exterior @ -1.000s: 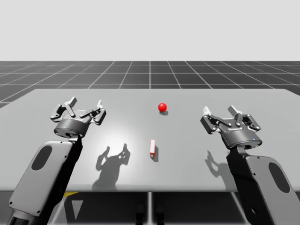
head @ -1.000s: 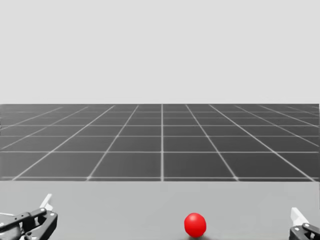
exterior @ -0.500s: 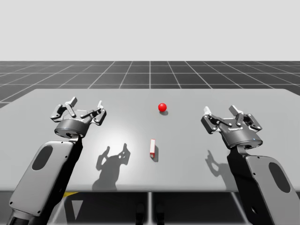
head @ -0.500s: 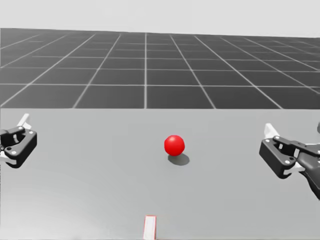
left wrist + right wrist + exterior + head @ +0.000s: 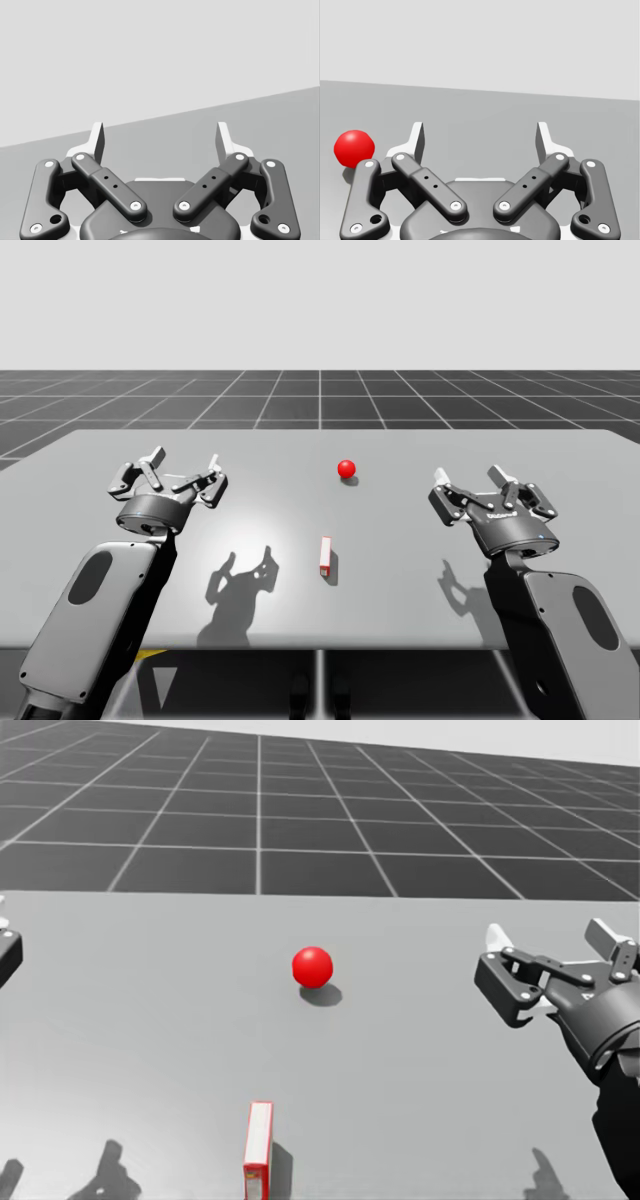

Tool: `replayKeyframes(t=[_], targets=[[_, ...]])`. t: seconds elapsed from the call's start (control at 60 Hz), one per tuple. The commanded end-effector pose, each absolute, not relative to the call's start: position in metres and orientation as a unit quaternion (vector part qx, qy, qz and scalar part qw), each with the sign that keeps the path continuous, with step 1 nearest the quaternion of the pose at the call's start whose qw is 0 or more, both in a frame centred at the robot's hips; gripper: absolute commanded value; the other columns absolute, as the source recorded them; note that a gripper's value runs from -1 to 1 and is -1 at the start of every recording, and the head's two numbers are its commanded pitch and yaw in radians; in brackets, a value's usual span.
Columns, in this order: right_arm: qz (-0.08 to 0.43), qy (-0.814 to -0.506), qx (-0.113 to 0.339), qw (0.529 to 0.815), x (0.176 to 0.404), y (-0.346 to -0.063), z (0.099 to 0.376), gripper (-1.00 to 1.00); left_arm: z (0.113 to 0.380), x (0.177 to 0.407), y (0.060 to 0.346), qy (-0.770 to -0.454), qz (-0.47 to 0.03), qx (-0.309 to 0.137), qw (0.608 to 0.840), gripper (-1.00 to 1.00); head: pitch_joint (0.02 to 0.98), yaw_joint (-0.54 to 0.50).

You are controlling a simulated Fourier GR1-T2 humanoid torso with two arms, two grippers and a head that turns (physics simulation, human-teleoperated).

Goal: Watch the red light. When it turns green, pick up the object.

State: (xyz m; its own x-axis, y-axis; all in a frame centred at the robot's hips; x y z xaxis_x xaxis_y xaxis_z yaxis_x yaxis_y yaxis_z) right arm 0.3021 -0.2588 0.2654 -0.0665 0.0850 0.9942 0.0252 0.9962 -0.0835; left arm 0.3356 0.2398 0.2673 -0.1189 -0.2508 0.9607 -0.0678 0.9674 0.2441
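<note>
My left gripper (image 5: 160,140) and right gripper (image 5: 480,140) stand spread, gripping nothing, well apart on either side of the red light ball (image 5: 346,469). The slim red box (image 5: 258,1148) stands on the table (image 5: 400,540), nearer me than the ball. My right wrist view catches the ball beside one finger; the box's print is unreadable.

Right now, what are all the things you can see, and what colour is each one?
ball: 1, red, on the table, far side, near the middle
box: 1, red and white, thin, standing on its edge on the table, nearer to me than the ball
table: 1, grey, under everything
floor: 1, dark with pale grid lines, beyond the table
left hand: 1, dark grey, open, above the table's left side
right hand: 1, dark grey, open, above the table's right side
</note>
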Motion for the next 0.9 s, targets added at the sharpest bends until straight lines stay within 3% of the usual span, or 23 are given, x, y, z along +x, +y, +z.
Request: replayKeyframes(t=[0.017, 0.9], targets=[[0.023, -0.729, -0.038, 0.683, 0.3026, -0.2589, 0.2648, -1.00, 0.2674, 0.3354, 0.2391, -0.745, -0.070, 0.106, 0.655, -1.00, 0.583, -0.13], [0.027, -0.729, -0.040, 0.683, 0.3034, -0.2595, 0.2654, -1.00, 0.2671, 0.3356, 0.2375, -0.744, -0.071, 0.103, 0.657, -1.00, 0.585, -0.12]])
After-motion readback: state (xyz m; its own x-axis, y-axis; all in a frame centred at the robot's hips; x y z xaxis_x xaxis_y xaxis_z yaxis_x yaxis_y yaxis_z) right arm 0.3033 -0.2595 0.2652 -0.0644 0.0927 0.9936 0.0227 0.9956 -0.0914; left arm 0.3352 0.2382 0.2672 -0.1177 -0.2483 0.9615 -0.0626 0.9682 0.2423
